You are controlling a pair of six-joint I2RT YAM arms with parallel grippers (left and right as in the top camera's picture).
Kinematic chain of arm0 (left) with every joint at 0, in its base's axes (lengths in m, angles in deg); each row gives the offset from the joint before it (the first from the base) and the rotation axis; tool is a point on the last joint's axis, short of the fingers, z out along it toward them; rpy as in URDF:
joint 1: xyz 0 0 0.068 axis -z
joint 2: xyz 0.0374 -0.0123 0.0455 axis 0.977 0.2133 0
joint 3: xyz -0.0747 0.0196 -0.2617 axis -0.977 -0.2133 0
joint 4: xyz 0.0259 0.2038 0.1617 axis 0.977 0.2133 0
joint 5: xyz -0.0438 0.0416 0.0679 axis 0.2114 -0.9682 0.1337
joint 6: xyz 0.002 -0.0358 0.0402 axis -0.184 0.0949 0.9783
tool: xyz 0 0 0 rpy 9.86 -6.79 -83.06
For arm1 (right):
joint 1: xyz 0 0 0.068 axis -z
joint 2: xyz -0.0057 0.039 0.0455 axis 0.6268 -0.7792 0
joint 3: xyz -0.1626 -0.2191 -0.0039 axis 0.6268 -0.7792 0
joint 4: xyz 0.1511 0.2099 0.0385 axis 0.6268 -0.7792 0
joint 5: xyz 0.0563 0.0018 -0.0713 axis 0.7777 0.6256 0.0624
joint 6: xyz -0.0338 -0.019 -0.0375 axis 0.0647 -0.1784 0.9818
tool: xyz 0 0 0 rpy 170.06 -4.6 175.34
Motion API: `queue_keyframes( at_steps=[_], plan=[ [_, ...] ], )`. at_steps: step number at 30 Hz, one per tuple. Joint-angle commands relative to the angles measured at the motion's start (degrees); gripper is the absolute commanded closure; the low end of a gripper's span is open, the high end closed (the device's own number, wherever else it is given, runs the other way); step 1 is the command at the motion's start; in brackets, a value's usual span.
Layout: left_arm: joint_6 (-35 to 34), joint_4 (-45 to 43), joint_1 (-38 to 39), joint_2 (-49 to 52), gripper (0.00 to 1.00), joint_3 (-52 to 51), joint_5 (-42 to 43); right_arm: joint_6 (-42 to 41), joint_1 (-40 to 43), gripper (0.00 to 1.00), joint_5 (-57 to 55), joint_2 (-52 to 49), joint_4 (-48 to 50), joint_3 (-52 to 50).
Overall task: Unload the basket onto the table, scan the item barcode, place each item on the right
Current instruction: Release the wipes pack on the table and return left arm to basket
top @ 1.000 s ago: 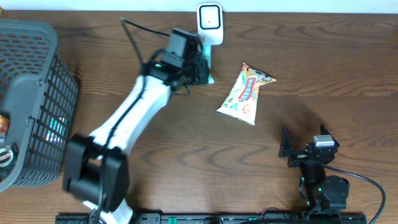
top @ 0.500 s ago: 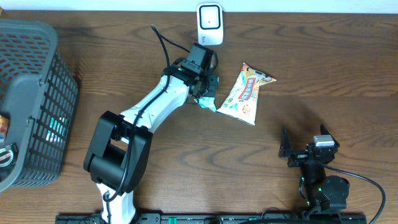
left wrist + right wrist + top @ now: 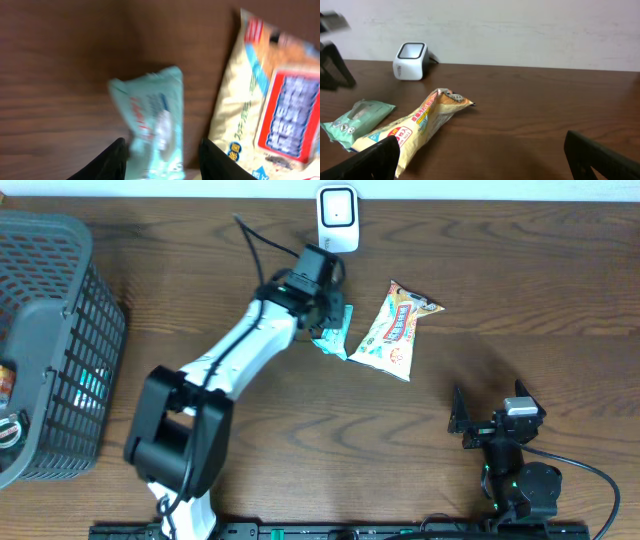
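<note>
Overhead: packet [image 3: 336, 337] is now laid beside snack bag [image 3: 397, 330], left pincer [image 3: 162, 160] opened; right pincer [image 3: 480, 150] open, idle. Scan prob. done.

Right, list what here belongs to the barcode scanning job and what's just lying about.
Job: scanner; teal packet under the left gripper; snack bag, probably another item.
Lying about: grey basket at far left; right gripper, parked open.
</note>
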State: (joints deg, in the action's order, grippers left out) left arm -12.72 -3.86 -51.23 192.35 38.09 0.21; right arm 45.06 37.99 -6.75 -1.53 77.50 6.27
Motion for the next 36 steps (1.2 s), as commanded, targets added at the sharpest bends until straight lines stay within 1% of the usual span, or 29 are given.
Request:
queue_keyframes(
  at_steps=[1, 4, 6, 9, 13, 17, 19, 22, 26, 30, 33, 36],
  plan=[
    [0.57, 0.39, -3.61, -6.73, 0.55, 1.27, -2.12, 0.04, 0.13, 0.01, -0.22, 0.31, -0.15, -0.13],
    [3.82, 1.31, -6.69, -12.04, 0.55, 1.27, -2.69, 0.04, 0.13, 0.01, -0.22, 0.31, -0.15, -0.13],
    [6.38, 2.38, -9.05, -16.68, 0.54, 1.27, -4.92, 0.04, 0.13, 0.01, -0.22, 0.31, -0.15, -0.13],
    [7.82, 3.65, -12.7, -23.54, 0.54, 1.27, -12.96, 0.04, 0.13, 0.01, -0.22, 0.31, -0.15, -0.13],
    [11.17, 4.55, -19.47, -32.33, 0.53, 1.27, -24.85, 0.04, 0.13, 0.01, -0.22, 0.31, -0.15, -0.13],
    [14.71, 4.72, -29.07, -38.38, 0.35, 1.27, -35.71, 0.04, 0.13, 0.01, -0.22, 0.31, -0.15, -0.13],
    [14.71, 4.63, -34.97, -39.78, 0.32, 1.27, -39.95, 0.04, 0.13, 0.01, -0.22, 0.31, -0.15, -0.13],
    [14.64, 5.18, -45.88, -39.74, 0.31, 1.2, -41.38, 0.04, 0.13, 0.01, -0.22, 0.31, -0.15, -0.13],
    [14.67, 9.4, -58.6, -37.09, 0.31, 0.5, -41.38, 0.02, 0.13, 0.01, -0.22, 0.31, -0.15, -0.13],
    [14.69, 10.86, -64.57, -34.73, 0.31, -2.23, -41.38, 0.04, 0.13, 0.01, -0.22, 0.31, -0.15, -0.13],
    [14.69, 10.99, -66.69, -32.94, 0.31, -3.98, -41.38, 0.04, 0.13, 0.01, -0.22, 0.31, -0.15, -0.13],
    [14.75, 10.97, -67.06, -31.17, 0.31, -4.74, -41.38, 0.04, 0.13, 0.01, -0.22, 0.31, -0.15, -0.13]
  ],
)
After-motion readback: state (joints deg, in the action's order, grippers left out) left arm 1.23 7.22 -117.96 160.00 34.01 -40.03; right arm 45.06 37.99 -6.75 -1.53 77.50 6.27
